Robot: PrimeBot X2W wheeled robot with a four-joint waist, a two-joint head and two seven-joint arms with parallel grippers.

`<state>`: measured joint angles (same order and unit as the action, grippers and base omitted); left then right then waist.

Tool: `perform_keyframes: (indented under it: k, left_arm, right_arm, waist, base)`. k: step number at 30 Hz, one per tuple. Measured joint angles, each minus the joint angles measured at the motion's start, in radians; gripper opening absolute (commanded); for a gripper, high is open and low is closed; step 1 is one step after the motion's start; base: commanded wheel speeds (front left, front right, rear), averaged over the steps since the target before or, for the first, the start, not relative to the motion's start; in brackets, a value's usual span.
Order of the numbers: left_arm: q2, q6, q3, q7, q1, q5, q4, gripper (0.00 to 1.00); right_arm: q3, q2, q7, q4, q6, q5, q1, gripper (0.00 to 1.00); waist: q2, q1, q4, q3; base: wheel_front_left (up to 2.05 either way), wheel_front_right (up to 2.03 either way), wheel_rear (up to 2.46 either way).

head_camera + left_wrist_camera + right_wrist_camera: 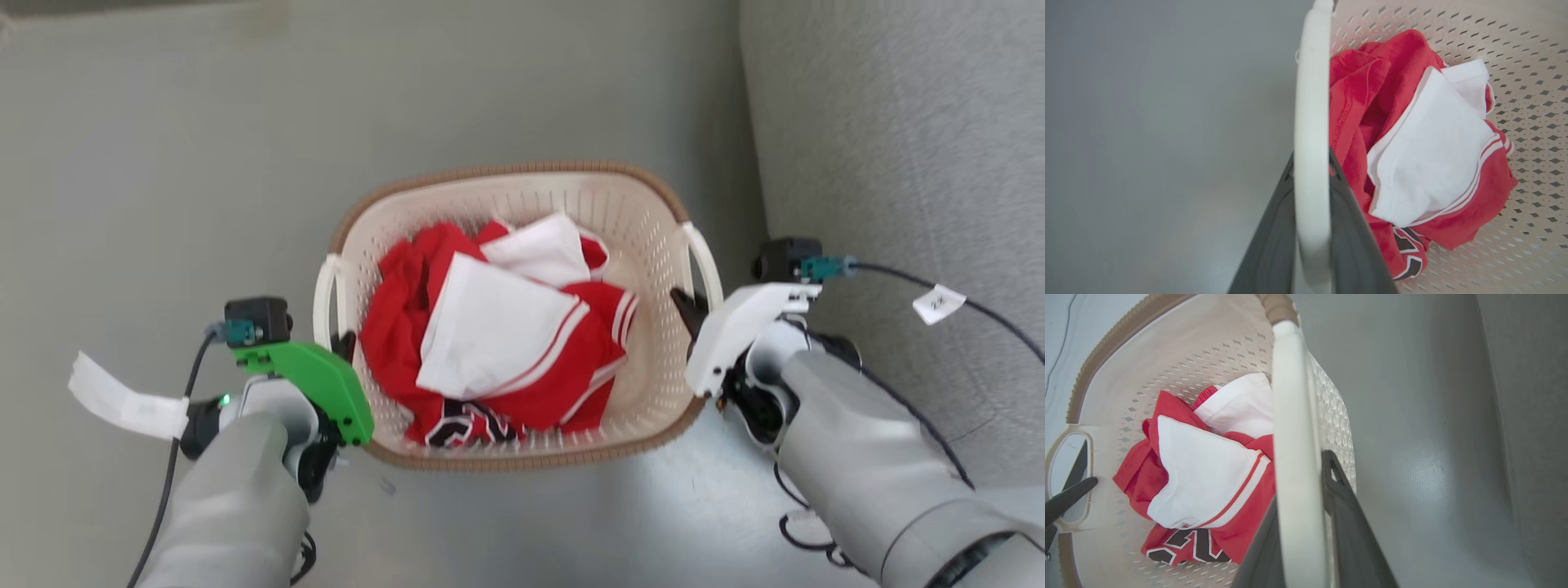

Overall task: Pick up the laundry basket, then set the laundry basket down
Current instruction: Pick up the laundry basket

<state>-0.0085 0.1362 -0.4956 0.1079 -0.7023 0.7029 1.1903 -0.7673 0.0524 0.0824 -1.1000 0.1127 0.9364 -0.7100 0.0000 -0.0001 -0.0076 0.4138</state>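
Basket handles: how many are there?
2. On the basket, the left handle is gripped by the left end effector; the right handle by the right end effector.

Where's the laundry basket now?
Centre of the head view: the laundry basket is between the hands, left hand gripping its left handle, right hand its right.

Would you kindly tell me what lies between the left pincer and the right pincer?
The laundry basket, holding red and white clothes, as the head view shows.
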Motion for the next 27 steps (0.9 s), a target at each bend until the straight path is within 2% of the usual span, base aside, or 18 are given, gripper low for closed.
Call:
perform_keyframes:
  k: [16,27]
  left_arm:
    - [0.000,0.000,-0.038,-0.094,0.137,0.059,0.010,0.00]
    - [-0.001,0.000,-0.056,-0.142,0.182,0.077,0.035,0.00]
  right_arm:
    - [-0.059,0.000,-0.094,-0.001,-0.002,0.069,0.141,0.00]
    - [-0.092,-0.004,-0.134,-0.002,-0.009,0.100,0.197,0.00]
  waist:
    - [0.0000,0.0000,-0.009,-0.233]
    - [0.0000,0.0000,-0.008,-0.345]
  base:
    - [0.00,0.00,0.00]
    - [0.00,0.00,0.00]
